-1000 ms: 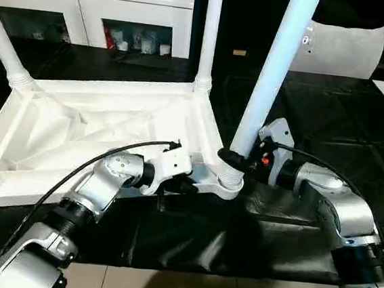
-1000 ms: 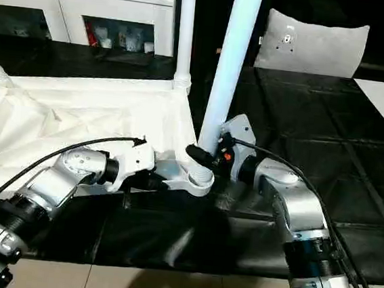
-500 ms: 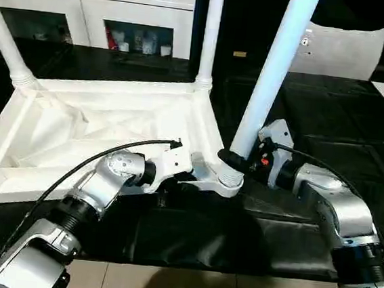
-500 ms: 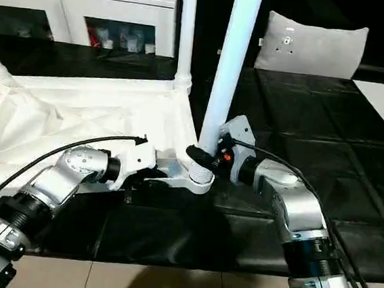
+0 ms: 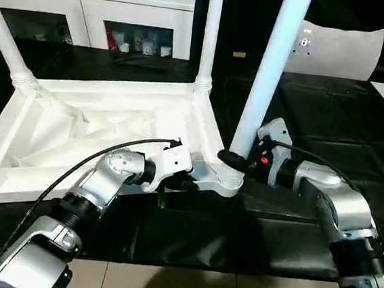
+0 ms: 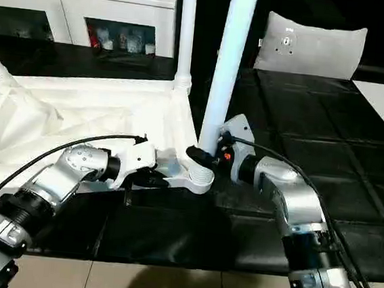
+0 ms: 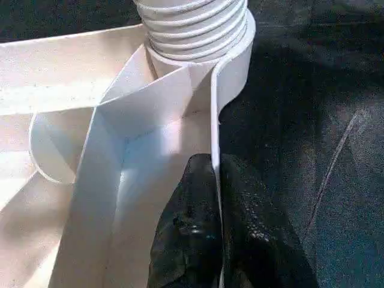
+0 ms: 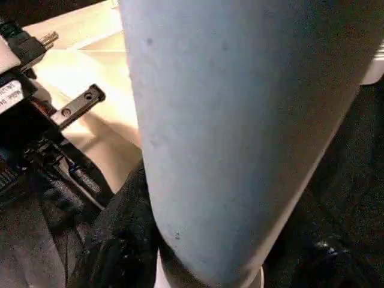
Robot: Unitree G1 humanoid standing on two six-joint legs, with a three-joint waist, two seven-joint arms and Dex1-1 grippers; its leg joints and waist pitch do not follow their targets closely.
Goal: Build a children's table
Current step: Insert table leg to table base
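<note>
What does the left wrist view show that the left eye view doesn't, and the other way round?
Left wrist view: the left gripper's fingers pinching the thin rim of the white top, one finger on each side, just below the threaded leg base.

Left eye view: the right gripper closed around the near leg, and two more standing legs behind.

Both: the top's ribbed underside and the near corner socket.
</note>
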